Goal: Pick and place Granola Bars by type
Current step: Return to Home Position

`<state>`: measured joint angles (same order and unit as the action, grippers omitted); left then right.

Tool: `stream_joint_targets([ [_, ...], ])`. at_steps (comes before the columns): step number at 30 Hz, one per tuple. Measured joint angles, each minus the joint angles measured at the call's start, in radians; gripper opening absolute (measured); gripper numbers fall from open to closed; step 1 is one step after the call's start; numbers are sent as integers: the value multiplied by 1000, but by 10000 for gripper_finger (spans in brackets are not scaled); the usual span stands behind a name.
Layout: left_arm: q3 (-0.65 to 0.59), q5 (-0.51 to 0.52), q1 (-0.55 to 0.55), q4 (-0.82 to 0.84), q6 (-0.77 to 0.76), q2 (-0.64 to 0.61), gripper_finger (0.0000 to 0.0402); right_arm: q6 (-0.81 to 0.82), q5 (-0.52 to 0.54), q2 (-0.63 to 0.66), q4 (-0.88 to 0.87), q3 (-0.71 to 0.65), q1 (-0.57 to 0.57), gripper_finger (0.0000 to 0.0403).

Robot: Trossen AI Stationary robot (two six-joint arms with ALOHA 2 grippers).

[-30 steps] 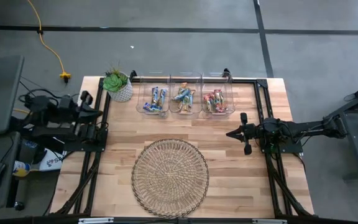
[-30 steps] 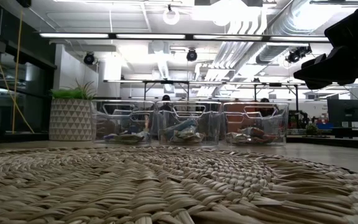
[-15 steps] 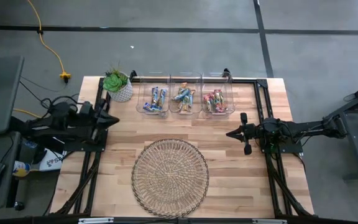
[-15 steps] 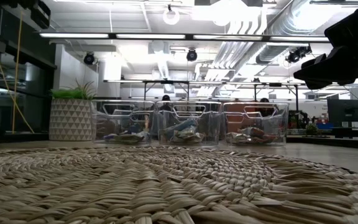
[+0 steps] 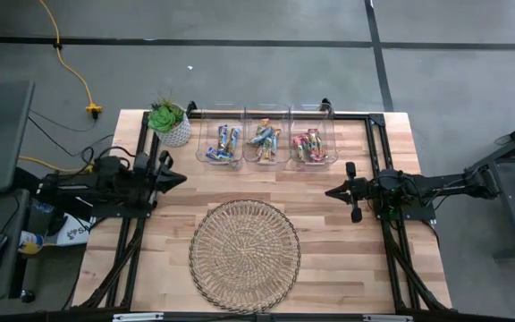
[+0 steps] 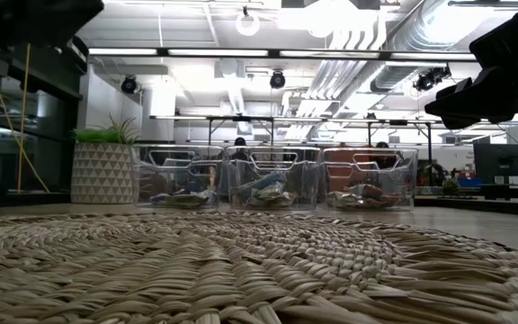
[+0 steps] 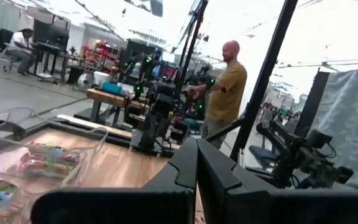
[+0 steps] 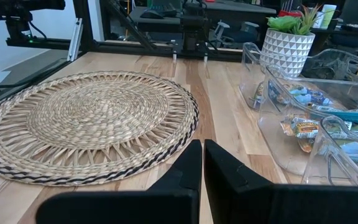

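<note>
Left hand [image 5: 179, 178] hovers over the tabletop's [image 5: 347, 259] left side near the potted plant [image 5: 169, 122], fingers pressed together and holding nothing. The right hand [image 5: 331, 190], just as narrow and bare, hangs over the right side. Granola Bars [image 5: 265, 141] lie in the three clear bins [image 5: 266, 165]: blue left, yellow-green middle, red right. No bar shows on the wicker mat [image 5: 245, 255]. Sorting looks finished, and the step in hand seems to be parking the arms, which calls for folding the left arm home clear of the plant.
</note>
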<state>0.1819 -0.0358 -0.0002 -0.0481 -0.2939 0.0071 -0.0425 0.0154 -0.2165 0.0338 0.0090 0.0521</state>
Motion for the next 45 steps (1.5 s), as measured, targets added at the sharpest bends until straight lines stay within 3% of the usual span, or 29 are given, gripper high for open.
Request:
stream_joint_targets([
  [14,-163,71,0,-171,17,0,0,0,0,0,0,0,0,0],
  [21,-166,79,0,-150,61,0,0,0,0,0,0,0,0,0],
  [32,-167,96,0,36,58,2,0,0,0,0,0,0,0,0],
  [45,-162,70,0,51,133,4,0,0,0,0,0,0,0,0],
])
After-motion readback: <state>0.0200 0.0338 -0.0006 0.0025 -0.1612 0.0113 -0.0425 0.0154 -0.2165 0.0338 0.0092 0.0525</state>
